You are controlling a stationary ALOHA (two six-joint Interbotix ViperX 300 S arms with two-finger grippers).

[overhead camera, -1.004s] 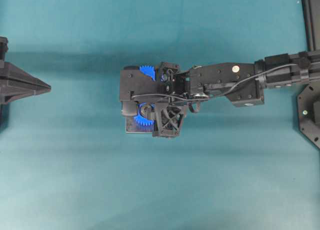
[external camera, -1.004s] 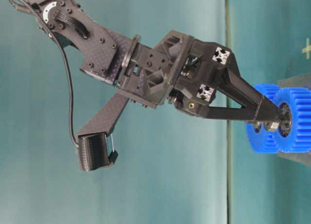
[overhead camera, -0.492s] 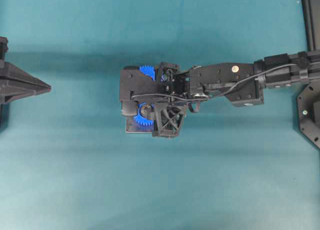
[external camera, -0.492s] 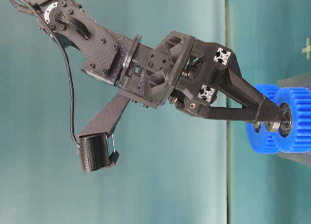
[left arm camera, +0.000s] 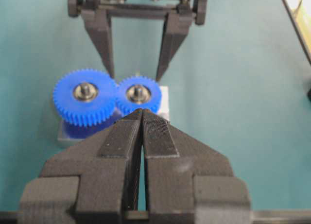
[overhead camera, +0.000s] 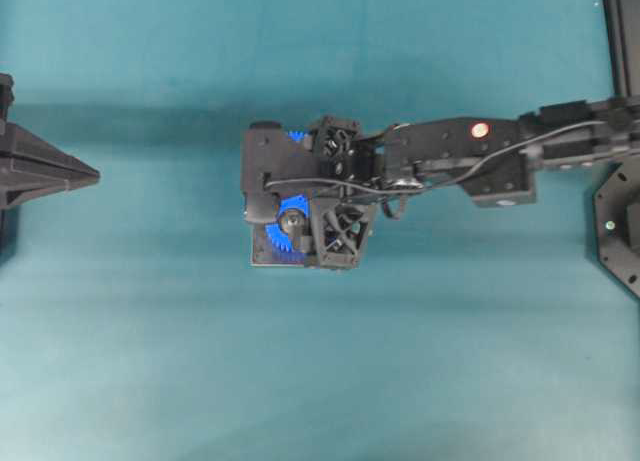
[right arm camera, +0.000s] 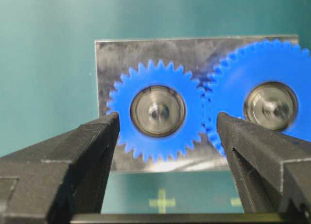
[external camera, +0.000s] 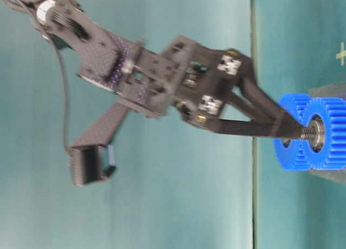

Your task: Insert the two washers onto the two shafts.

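Surface [overhead camera: 320, 381]: plain teal, with a pale green cross mark [right arm camera: 161, 202].
Gears: small gear [right arm camera: 158, 112] and large gear [right arm camera: 262, 102] both bright blue, silver metal hubs.
Base plate [right arm camera: 146, 51]: dull grey metal.
Right tool [right arm camera: 165, 131]: matte black.
Left tool [left arm camera: 142, 117]: black, finely ribbed pads.

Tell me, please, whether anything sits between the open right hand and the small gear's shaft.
Nothing visible does. The right hand hangs open above the small gear, its fingers on either side, and the shaft lies bare between them.
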